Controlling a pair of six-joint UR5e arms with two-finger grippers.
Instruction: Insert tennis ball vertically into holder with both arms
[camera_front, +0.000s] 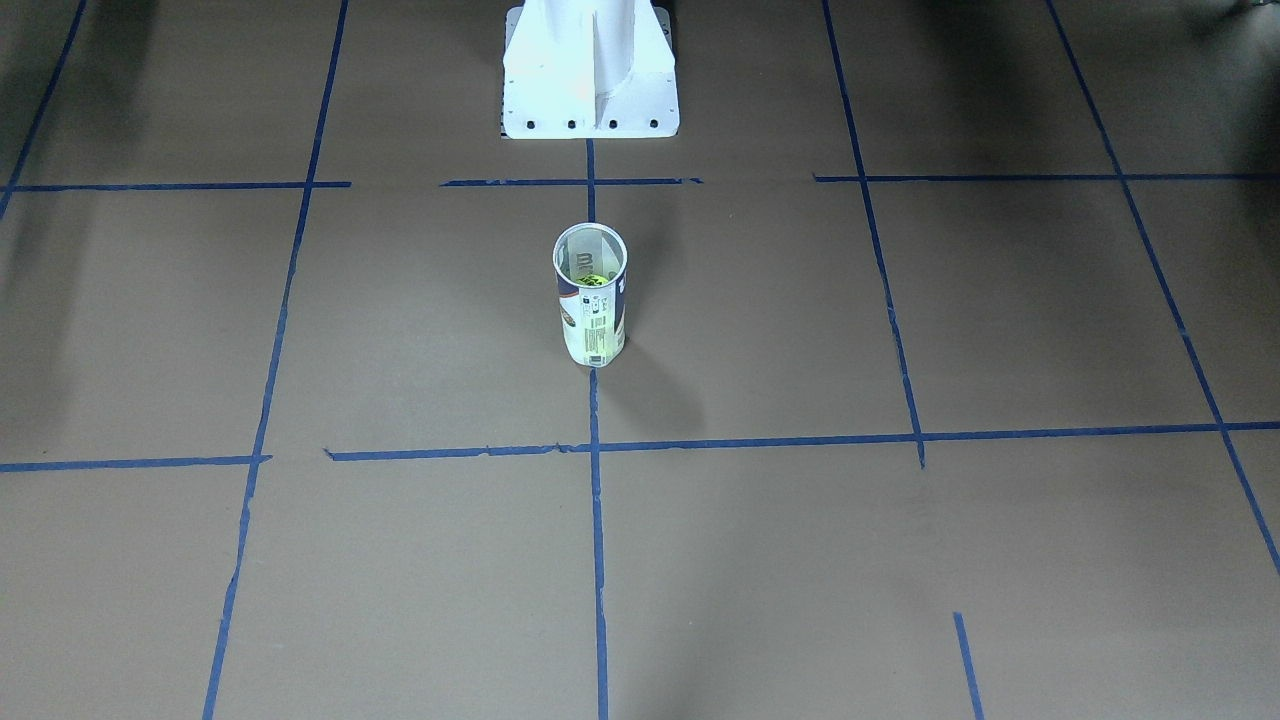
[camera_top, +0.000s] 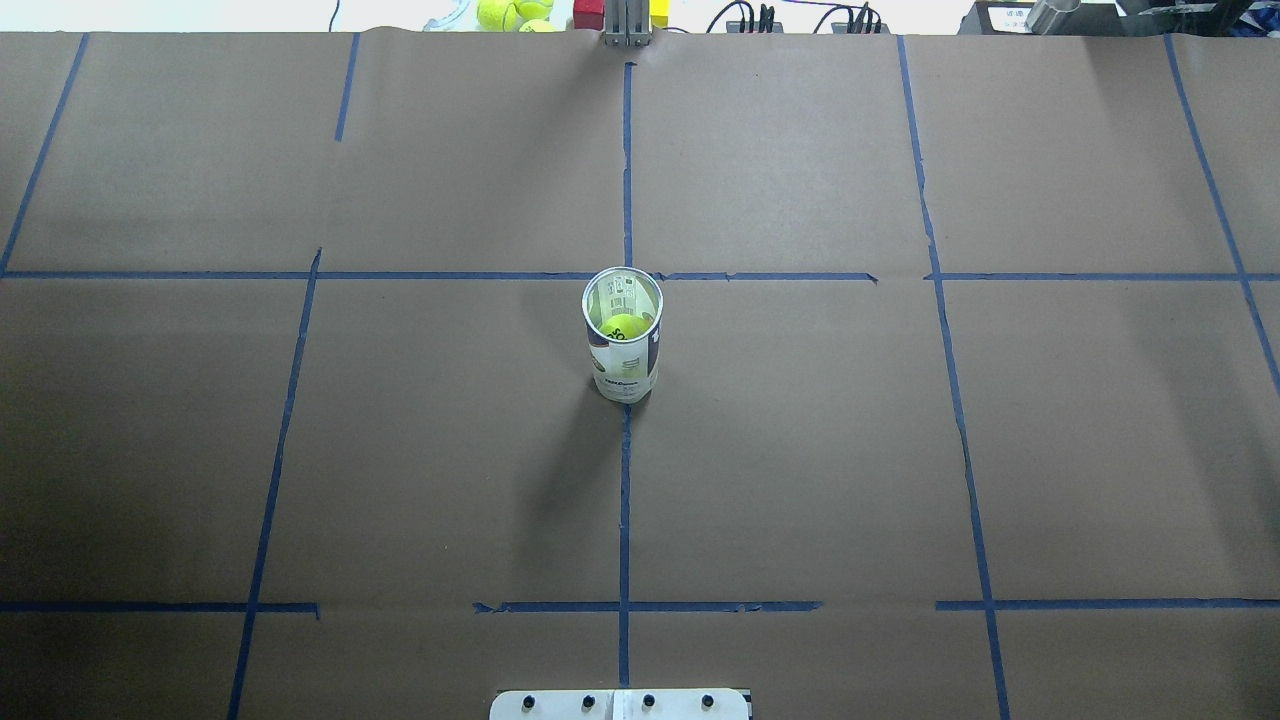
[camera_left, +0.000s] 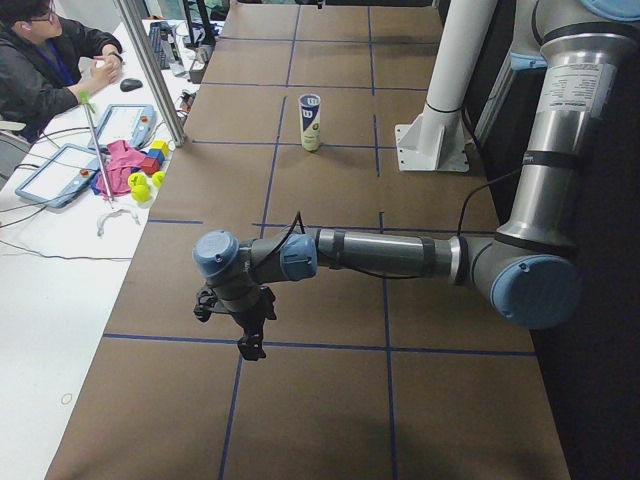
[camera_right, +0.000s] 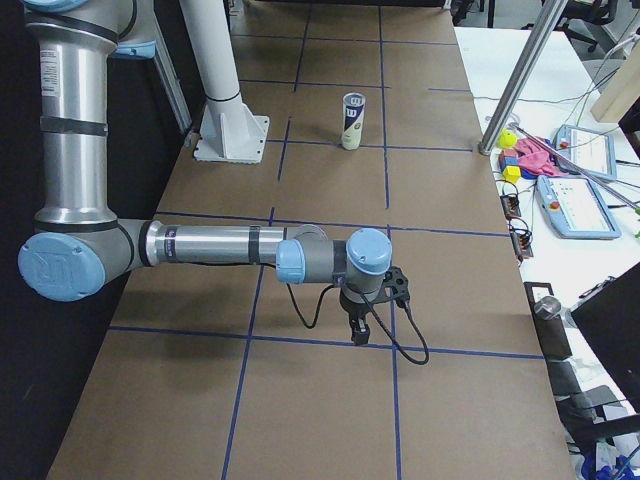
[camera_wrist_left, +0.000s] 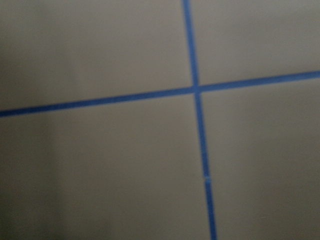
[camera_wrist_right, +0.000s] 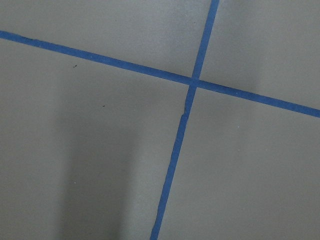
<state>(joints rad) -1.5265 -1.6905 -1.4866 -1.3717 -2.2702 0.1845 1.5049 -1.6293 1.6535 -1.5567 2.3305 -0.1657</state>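
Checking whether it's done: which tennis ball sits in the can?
The tennis ball low inside the upright holder; the other balls lie loose past the far edge of the table.

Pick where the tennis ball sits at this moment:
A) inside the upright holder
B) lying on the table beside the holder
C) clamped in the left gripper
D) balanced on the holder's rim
A: the overhead view looks down through the open top of the upright holder and shows the tennis ball inside it, below the rim.
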